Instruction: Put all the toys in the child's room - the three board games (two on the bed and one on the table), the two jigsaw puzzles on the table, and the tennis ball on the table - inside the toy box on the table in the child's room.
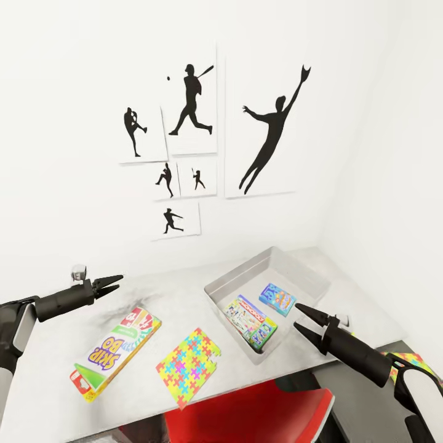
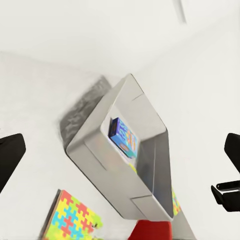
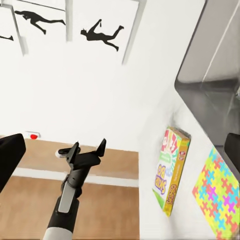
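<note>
Left hand [image 1: 111, 284]: hovering above the counter [image 1: 178, 301] near the wall, fingers parted, nothing between them. Seen from the right wrist view [image 3: 89, 149], the same: two black prongs spread, empty.

Right hand [image 1: 304, 319]: fingers spread apart, empty, held above the counter's front edge just beside the near corner of the toy box [image 1: 246, 271].

Toy box: light grey, open top, sits on the counter between the right hand and the wall corner, well apart from the left hand. Inside it lie two board games: the blue one [image 1: 277, 299] close beyond the right fingertips, and the green-edged one [image 1: 250, 321] beside it, nearer the left hand's side. Left wrist view looks along the counter at the toy box [image 2: 95, 150]; the blue game [image 2: 123, 137] shows inside against a wall.

Third board game, the red-and-white Skip-Bo box [image 1: 115, 352], lies flat on the counter below and in front of the left hand, outside the toy box. One jigsaw puzzle [image 1: 187, 364] lies flat between the two hands, overhanging the counter's front edge, above a red chair [image 1: 252, 412]. A second puzzle slab [image 1: 411, 360] shows behind the right arm, partly hidden.

Baseball silhouette posters [image 1: 203, 135] on the white wall beyond both hands.
</note>
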You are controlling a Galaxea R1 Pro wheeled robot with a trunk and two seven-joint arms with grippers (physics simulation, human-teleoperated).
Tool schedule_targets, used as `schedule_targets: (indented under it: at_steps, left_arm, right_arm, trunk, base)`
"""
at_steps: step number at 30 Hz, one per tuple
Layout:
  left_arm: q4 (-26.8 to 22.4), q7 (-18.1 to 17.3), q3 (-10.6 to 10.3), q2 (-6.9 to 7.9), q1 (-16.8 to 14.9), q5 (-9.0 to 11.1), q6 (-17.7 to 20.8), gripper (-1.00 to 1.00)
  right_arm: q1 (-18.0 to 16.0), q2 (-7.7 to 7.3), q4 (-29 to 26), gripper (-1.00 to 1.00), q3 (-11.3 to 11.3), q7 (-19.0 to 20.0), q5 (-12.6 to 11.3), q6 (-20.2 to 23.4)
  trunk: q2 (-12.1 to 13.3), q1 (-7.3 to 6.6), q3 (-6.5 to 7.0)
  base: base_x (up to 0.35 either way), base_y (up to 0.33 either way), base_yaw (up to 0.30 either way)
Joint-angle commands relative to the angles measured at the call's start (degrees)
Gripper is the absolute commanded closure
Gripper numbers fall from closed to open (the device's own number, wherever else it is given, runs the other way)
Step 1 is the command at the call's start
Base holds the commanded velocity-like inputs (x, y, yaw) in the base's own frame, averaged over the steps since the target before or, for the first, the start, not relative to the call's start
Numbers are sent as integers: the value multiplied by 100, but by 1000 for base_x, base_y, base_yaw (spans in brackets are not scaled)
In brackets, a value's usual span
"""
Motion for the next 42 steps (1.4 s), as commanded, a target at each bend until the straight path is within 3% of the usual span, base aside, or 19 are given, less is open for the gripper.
schedule_targets:
  at_steps: [1,19,42]
  left_arm:
    - [2,-8,1,-2,-5,14,43,-100]
    - [2,-163,8,14,-4,8,46,-100]
    - [2,-199,18,36,-5,14,128,-100]
  right_arm:
    - [-5,4,0,-100,-8,59,61,22]
    - [-4,-27,0,-100,-16,66,61,23]
    - [-4,-21,-3,-100,-48,66,67,22]
  trunk:
    - [-12,2,-7]
    - [-12,2,108]
    - [-12,2,117]
  base:
    - [-180,87,117]
    - [-72,36,171]
    - [0,0,11]
